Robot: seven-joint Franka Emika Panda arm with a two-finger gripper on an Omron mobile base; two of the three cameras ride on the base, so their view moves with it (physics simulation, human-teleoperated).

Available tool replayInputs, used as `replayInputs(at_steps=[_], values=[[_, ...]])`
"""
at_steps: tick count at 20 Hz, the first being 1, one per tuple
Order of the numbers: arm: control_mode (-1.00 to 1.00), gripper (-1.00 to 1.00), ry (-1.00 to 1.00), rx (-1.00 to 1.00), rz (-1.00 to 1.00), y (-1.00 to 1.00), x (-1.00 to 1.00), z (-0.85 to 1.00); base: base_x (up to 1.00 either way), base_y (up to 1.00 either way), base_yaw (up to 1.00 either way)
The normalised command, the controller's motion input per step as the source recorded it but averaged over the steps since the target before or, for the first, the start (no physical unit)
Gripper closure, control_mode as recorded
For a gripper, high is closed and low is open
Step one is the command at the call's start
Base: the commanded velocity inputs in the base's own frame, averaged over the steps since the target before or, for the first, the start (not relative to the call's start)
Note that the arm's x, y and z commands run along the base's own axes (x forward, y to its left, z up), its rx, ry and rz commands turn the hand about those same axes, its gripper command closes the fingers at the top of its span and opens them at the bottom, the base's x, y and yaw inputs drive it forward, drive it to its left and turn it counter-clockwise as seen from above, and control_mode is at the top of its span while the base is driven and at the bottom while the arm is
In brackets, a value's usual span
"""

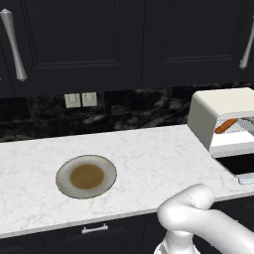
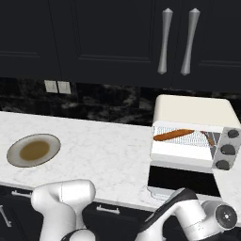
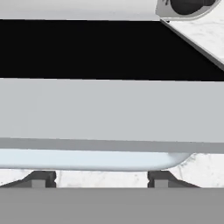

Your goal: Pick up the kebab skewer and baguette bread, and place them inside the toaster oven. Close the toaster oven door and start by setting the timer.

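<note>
Hand view: fingers [image 3: 99, 179] under toaster oven door [image 3: 109, 109]

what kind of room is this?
A kitchen, rendered. White marble counter under dark cabinets, a toaster oven with its door folded down, and a plate.

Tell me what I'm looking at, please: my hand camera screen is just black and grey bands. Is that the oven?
Observer: Yes, that is the toaster oven door. It is open, folded down flat in front of the toaster oven.
Operator: Is any food inside?
Observer: The baguette bread lies on the wire rack.
Operator: And the skewer?
Observer: The kebab skewer is on the rack too, to the loaf's right, near the knobs.
</note>
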Motion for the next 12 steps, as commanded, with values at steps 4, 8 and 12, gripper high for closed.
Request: replayInputs(at_steps=[4, 8, 12], values=[[-1.0, -1.0, -0.09, 0.0, 0.0, 0.03, 0.27, -0.33, 0.0, 0.0, 0.0], [-1.0, -1.0, -0.09, 0.0, 0.0, 0.24, 0.25, -0.47, 0.0, 0.0, 0.0], [-1.0, -1.0, -0.08, -0.01, 0.0, 0.32, 0.26, -0.38, 0.0, 0.0, 0.0]])
